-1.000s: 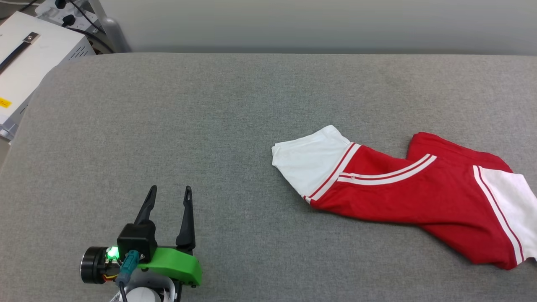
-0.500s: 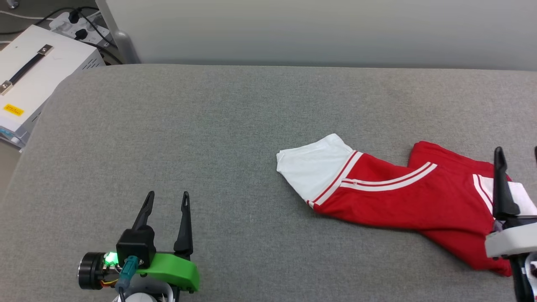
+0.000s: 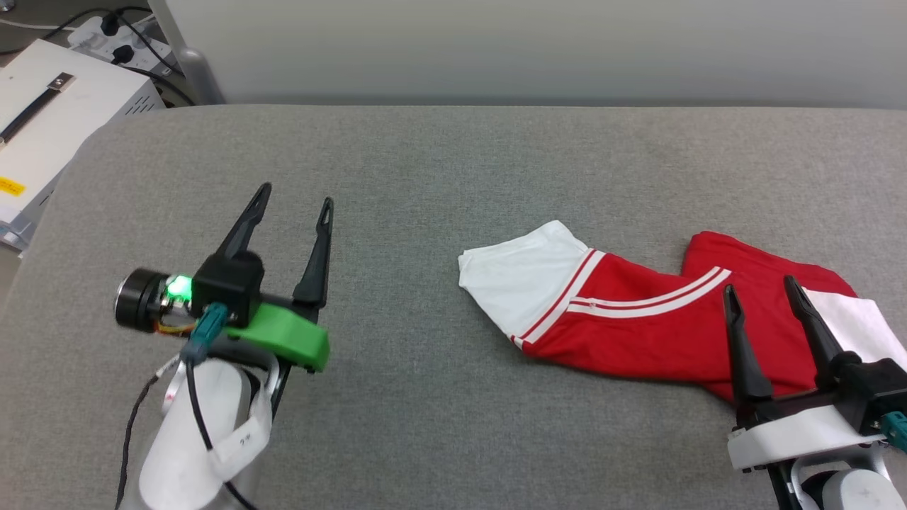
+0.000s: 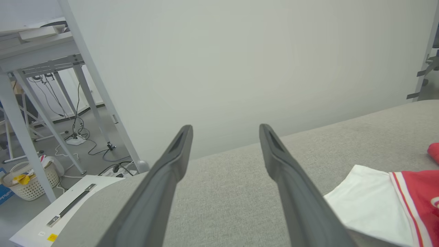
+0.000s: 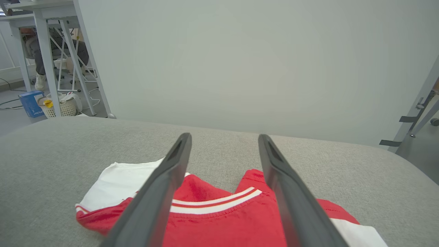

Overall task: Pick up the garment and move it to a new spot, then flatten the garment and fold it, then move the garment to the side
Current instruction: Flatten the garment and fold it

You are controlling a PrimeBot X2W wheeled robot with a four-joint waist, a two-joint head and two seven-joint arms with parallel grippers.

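The red garment (image 3: 659, 333) lies crumpled on the grey cushioned surface (image 3: 425, 177) at the right, one white sleeve (image 3: 521, 280) pointing left and another (image 3: 861, 326) at the right. My right gripper (image 3: 759, 288) hovers open over the garment's right part, holding nothing. My left gripper (image 3: 295, 197) stands open over bare grey fabric, well left of the garment. The right wrist view has the garment (image 5: 219, 219) below my open fingers (image 5: 171, 171). In the left wrist view the white sleeve (image 4: 370, 202) lies right of my open fingers (image 4: 284, 171).
A white case with a dark handle (image 3: 49, 113) and a power strip with cables (image 3: 117, 39) sit beyond the surface's far left corner. A pale wall (image 3: 538, 49) runs behind the surface. White table legs (image 4: 31, 109) and a basket (image 4: 29, 178) stand on the floor.
My left gripper has risen and moved forward over the surface. My right gripper has come into view from the right and now hovers over the garment. The camera shifted slightly.
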